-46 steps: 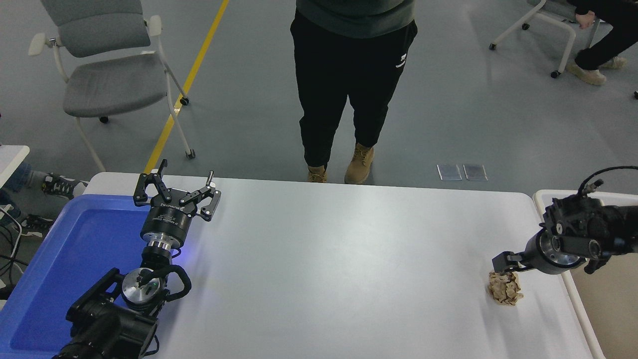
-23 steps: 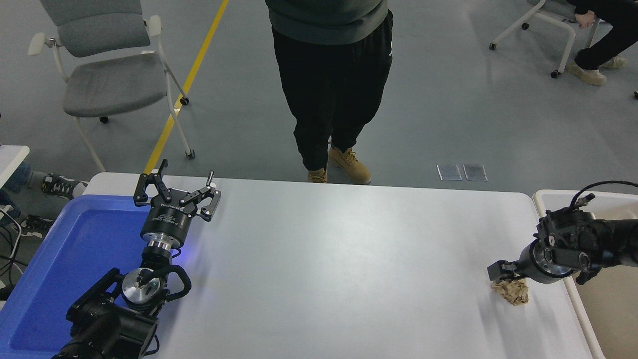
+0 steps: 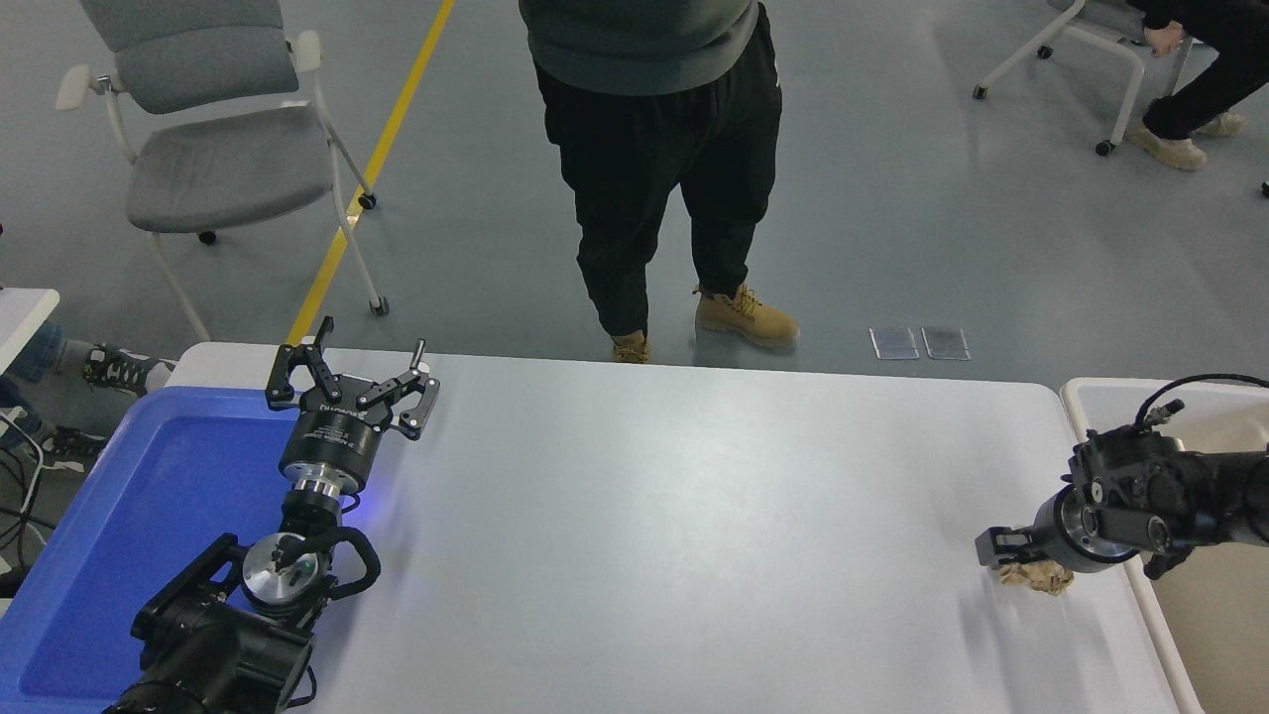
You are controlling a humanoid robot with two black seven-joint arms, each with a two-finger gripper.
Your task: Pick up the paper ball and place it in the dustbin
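Observation:
The tan paper ball (image 3: 1038,578) is near the table's right edge, mostly covered by my right gripper (image 3: 1003,551), which comes in from the right and is starting to close around it. Only the ball's lower part shows under the fingers. A faint shadow lies on the table just to its left. The beige dustbin (image 3: 1081,394) with its white rim stands off the table's right edge, directly behind the right wrist. My left gripper (image 3: 352,382) is parked open at the lower left, at the blue tray's far corner.
A bright blue tray (image 3: 119,516) lies on the table's left side under the left arm. A person (image 3: 649,149) stands at the far edge of the white table (image 3: 674,535). A grey chair (image 3: 218,149) stands on the floor at the far left.
My right gripper has come down onto the paper ball and begun to close around it. The person has shifted their feet.

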